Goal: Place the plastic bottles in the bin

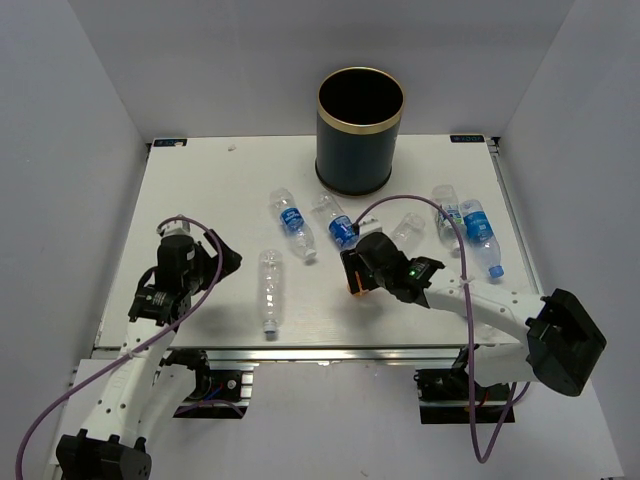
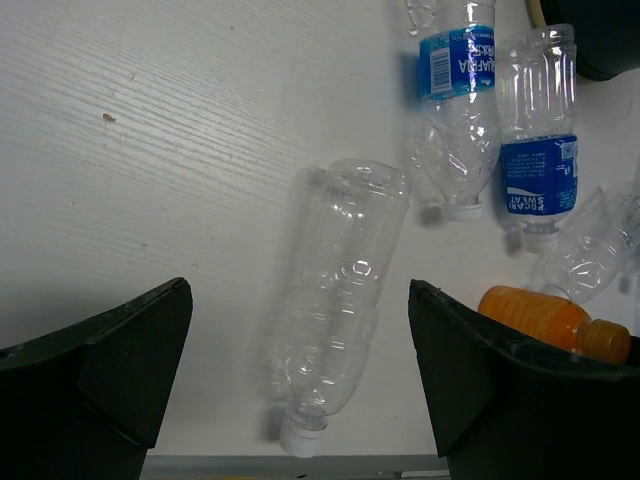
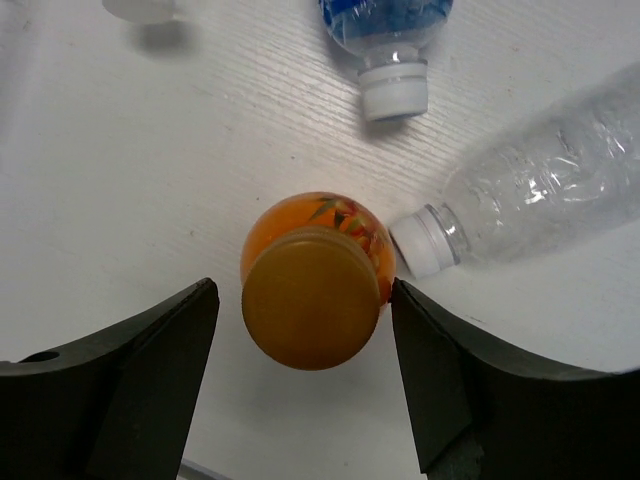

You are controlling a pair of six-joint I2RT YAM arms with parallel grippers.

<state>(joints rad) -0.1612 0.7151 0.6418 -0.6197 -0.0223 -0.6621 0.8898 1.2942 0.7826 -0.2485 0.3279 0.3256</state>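
Note:
The small orange bottle (image 3: 318,240) stands upright on the white table, seen cap-up between the fingers of my right gripper (image 3: 302,290). The jaws are open on either side of it, the right finger almost at its body and a gap on the left. In the top view my right gripper (image 1: 352,272) hides this bottle. My left gripper (image 2: 298,287) is open above a clear unlabelled bottle (image 2: 340,300) that lies on the table. Two blue-labelled bottles (image 1: 293,224) (image 1: 335,222) lie mid-table. The navy bin (image 1: 360,130) stands at the back.
A clear bottle (image 1: 407,230) lies right of my right gripper, its white cap (image 3: 425,242) close to the orange bottle. Two more labelled bottles (image 1: 449,212) (image 1: 480,238) lie at the right edge. White walls enclose the table (image 1: 200,190).

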